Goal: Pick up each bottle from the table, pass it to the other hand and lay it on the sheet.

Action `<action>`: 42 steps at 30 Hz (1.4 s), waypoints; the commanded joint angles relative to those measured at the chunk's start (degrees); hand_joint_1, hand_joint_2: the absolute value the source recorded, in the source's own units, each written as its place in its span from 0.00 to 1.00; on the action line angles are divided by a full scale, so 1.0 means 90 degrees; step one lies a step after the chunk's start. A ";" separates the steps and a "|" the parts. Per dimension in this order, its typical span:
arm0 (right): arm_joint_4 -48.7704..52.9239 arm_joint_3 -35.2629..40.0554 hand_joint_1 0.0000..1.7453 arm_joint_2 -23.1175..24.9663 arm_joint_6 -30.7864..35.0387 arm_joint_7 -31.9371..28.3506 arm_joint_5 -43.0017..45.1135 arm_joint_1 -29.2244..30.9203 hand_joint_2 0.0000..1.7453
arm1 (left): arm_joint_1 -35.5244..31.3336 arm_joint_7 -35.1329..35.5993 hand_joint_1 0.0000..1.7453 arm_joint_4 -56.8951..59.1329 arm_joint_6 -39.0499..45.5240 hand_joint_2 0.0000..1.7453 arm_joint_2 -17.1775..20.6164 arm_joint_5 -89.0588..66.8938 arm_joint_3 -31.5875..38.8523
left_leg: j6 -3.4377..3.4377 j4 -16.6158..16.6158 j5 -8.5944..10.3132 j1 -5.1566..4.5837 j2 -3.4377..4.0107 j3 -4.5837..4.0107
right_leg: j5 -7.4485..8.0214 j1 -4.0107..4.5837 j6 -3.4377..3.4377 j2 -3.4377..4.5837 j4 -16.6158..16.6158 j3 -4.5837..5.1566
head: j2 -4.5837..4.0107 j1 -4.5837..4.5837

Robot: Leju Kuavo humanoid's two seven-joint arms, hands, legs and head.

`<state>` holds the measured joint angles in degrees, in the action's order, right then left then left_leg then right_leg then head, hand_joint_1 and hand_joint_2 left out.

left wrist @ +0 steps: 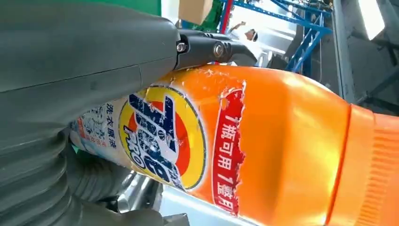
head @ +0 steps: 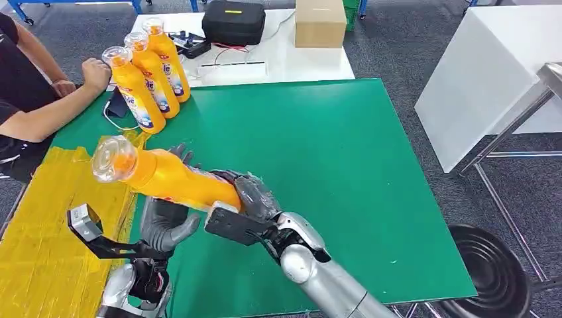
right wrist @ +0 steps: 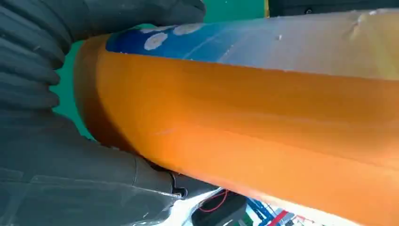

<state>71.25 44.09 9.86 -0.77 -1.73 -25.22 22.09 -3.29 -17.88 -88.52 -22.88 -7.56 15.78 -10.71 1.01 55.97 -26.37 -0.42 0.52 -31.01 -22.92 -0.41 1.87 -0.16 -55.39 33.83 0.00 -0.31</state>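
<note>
Green table (head: 331,165): right hand (head: 252,195) gripping bottle (head: 179,179).

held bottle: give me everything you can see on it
The held bottle is glossy orange plastic with a clear cap over an orange neck. Its label, blue, yellow and red with Chinese text, is torn at the edges. It is tilted above the green table, cap end higher and toward the yellow sheet. The right hand grips its base end; the left hand cups its body from below, fingers along it. Whether the left hand bears its weight is unclear.
</note>
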 commanded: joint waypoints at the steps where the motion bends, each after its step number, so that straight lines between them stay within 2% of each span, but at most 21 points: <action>1: -0.0820 0.0633 1.00 0.0073 -0.0104 0.0038 -0.0133 0.0179 1.00 | -0.0286 0.0048 0.00 0.0189 -0.0062 1.00 -0.0004 0.0011 -0.0241 | -0.0009 -0.0002 -0.0006 0.0009 -0.0011 0.0020 | -0.0006 0.0008 -0.0004 -0.0006 0.0006 -0.0025 | 0.0000 0.0005; 3: -0.0854 0.0688 1.00 0.0072 -0.0133 0.0032 -0.0155 0.0223 1.00 | -0.0298 0.0048 0.00 0.0213 -0.0071 1.00 0.0002 0.0011 -0.0246 | -0.0015 0.0007 -0.0017 0.0021 -0.0020 0.0036 | -0.0016 0.0019 -0.0006 -0.0011 0.0006 -0.0045 | 0.0000 0.0000; 14: -0.0810 0.1154 1.00 0.0108 -0.0243 0.0116 -0.0089 0.0412 1.00 | -0.0497 -0.0325 0.00 0.0426 -0.0009 1.00 0.0219 -0.1077 -0.0601 | -0.0006 -0.0002 0.0000 0.0004 -0.0012 0.0008 | -0.0003 0.0003 -0.0002 -0.0011 0.0004 -0.0010 | 0.0000 0.0000; 16: -0.0826 0.1166 1.00 0.0104 -0.0241 0.0116 -0.0082 0.0417 1.00 | -0.0514 -0.0391 0.00 0.0407 0.0094 1.00 0.0237 -0.1352 -0.0663 | -0.0015 0.0009 -0.0013 0.0018 -0.0023 0.0027 | -0.0014 0.0017 -0.0006 -0.0016 0.0002 -0.0036 | 0.0000 0.0002; 17: -0.0831 0.1172 1.00 0.0106 -0.0241 0.0116 -0.0082 0.0423 1.00 | -0.0534 -0.0418 0.66 0.0406 0.0158 1.00 0.0254 -0.1522 -0.0708 | -0.0008 0.0002 -0.0004 0.0009 -0.0019 0.0013 | -0.0007 0.0008 -0.0003 -0.0015 0.0003 -0.0019 | 0.0000 0.0002; 18: -0.0835 0.1176 1.00 0.0106 -0.0239 0.0116 -0.0082 0.0428 1.00 | -0.0537 -0.0462 1.00 0.0399 0.0222 1.00 0.0243 -0.1637 -0.0719 | -0.0011 0.0006 -0.0009 0.0014 -0.0025 0.0021 | -0.0012 0.0013 -0.0004 -0.0020 0.0003 -0.0030 | 0.0000 0.0000; 42: -0.0899 0.1184 1.00 0.0092 -0.0235 0.0102 -0.0070 0.0431 1.00 | -0.0517 -0.0626 1.00 0.0383 0.0374 1.00 0.0235 -0.2039 -0.0742 | -0.0009 0.0003 -0.0008 0.0010 -0.0021 0.0020 | -0.0011 0.0010 -0.0003 -0.0016 0.0004 -0.0027 | 0.0000 0.0002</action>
<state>67.25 48.83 10.88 -1.25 -0.90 -25.07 23.89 -4.78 -23.78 -87.82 -18.86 -5.64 -1.62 -11.48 1.01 55.97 -26.37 -0.43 0.55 -31.00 -22.92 -0.41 1.87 -0.14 -55.39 33.85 0.00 -0.28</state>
